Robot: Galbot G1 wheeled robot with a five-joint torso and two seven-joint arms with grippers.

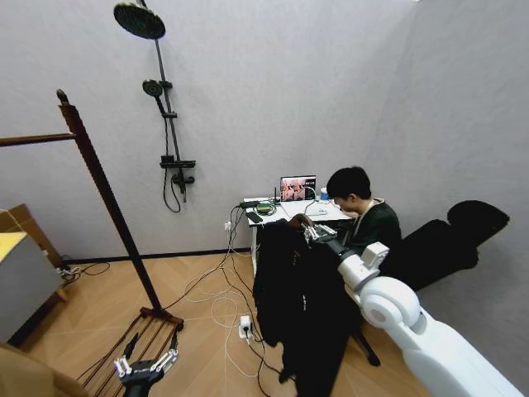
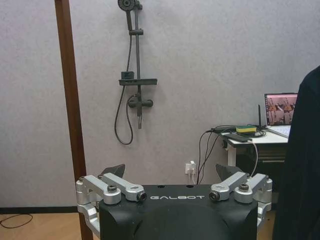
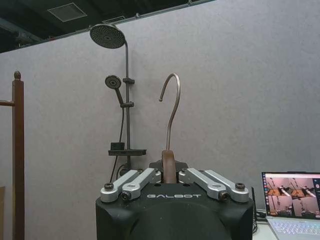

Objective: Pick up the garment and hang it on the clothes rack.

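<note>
The clothes rack [image 1: 107, 198] is seen well to the left of the garment [image 1: 302, 310], which hangs lengthwise below the right gripper [image 3: 169, 176]; its fingers are apparently pinched on the hanger [image 3: 171, 107]. The left gripper [image 1: 147, 364] is held low, fingers spread.

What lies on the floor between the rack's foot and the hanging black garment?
In the head view, wooden floor with loose cables and a white power strip separates the clothes rack from the garment.
</note>
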